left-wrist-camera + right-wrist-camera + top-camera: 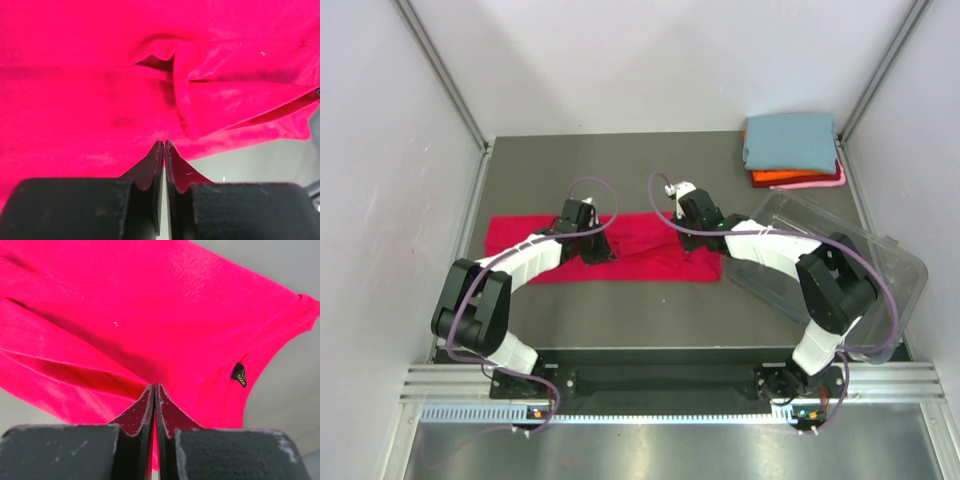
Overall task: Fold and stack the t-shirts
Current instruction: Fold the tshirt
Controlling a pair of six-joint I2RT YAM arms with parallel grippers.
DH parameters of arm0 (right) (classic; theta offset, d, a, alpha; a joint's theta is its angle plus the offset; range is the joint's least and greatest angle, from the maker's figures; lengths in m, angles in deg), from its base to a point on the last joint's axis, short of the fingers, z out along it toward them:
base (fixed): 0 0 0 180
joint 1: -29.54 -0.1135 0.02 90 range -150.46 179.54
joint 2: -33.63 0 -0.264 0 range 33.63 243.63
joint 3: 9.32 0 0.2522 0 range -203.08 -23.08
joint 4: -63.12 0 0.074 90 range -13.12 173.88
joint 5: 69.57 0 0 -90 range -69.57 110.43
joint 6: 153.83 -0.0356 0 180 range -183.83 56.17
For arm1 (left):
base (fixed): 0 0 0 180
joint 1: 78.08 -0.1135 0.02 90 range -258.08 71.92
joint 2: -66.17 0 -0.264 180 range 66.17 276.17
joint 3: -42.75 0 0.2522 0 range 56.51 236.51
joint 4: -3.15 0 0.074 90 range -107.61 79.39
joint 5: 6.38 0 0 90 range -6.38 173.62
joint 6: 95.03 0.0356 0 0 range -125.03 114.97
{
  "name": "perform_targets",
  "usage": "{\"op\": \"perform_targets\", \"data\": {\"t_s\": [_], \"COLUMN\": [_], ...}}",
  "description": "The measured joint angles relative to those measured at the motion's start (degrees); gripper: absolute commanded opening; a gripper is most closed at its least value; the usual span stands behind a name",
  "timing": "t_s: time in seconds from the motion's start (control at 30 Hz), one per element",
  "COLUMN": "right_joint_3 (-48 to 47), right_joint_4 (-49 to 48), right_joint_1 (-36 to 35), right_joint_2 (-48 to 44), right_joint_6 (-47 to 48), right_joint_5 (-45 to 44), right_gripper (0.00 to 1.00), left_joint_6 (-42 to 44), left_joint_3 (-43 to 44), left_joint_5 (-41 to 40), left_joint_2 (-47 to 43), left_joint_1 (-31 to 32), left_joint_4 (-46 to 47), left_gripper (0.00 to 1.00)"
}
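Note:
The crimson red t-shirt [520,235] lies as a long strip across the middle of the table, bunched at its centre. My left gripper [597,247] is shut with its tips pinching the middle of the shirt; the closed tips show in the left wrist view [164,142]. My right gripper [692,237] is shut on the shirt's right part [150,300], its tips [154,386] pressed into the cloth near a black size label [241,375]. At the back right is a folded stack with the blue-grey shirt [788,140] on top, and the orange [775,177] and pale pink [820,184] shirts under it.
A clear plastic tub [860,260] lies tilted at the right side of the table, just right of the right arm. White walls enclose the dark table [620,170] on three sides. A metal rail runs along the near edge.

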Motion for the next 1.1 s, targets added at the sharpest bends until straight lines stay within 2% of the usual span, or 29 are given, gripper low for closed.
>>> {"op": "perform_targets", "data": {"t_s": [0.27,0.4,0.73,1.1], "right_joint_3": [-0.83,-1.05,-1.07,-1.07], "right_joint_4": [0.81,0.79,0.81,0.79], "right_joint_1": [0.81,0.87,1.62,3.10], "right_joint_2": [0.74,0.76,0.85,0.85], "right_joint_6": [-0.02,-0.02,-0.42,-0.85], "right_joint_5": [0.46,0.68,1.90,3.74], "right_gripper": [0.00,0.00,0.00,0.00], "left_joint_6": [-1.53,-2.49,-5.84,-9.20], "left_joint_3": [0.00,-1.07,-1.92,-1.77], "left_joint_5": [-4.28,-4.87,-1.70,1.40], "left_joint_2": [0.24,1.03,4.96,5.05], "left_joint_1": [2.01,2.56,2.89,2.91], "left_joint_4": [0.50,3.58,10.54,16.35], "left_gripper": [0.03,0.03,0.03,0.03]}}
